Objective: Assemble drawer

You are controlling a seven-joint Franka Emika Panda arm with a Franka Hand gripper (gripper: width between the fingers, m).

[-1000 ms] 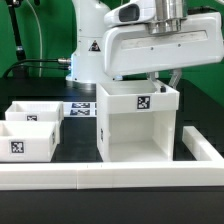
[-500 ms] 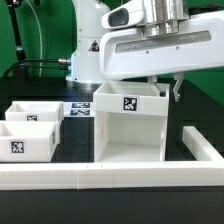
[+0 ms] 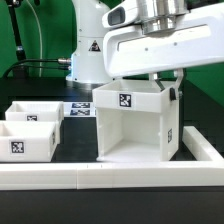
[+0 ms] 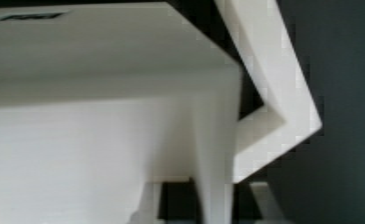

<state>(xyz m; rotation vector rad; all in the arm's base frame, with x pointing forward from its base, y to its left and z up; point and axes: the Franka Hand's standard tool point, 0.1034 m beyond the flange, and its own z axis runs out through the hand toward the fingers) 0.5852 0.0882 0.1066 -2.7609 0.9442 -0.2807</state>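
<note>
Assembly in progress: my jaws are closed on the side wall (image 4: 250,70) of the drawer's casing (image 3: 135,125), the wall on the exterior view's right. One dark finger (image 3: 172,96) shows outside its upper edge. The casing stands upright on the black tabletop (image 3: 78,145), its open face toward the exterior camera and a square tag (image 3: 125,100) on the band above the opening. It sits just behind the long white rail (image 3: 100,178) across the foreground. On the exterior view's left, apart from the casing, wait the two trays — the rear tray (image 3: 38,110) and, just in front of it, the front tray (image 3: 28,140). The marker board (image 3: 78,110) lies flat behind them. In the wrist view the white wall runs between my jaws — whether the casing's base touches the tabletop I cannot tell.
</note>
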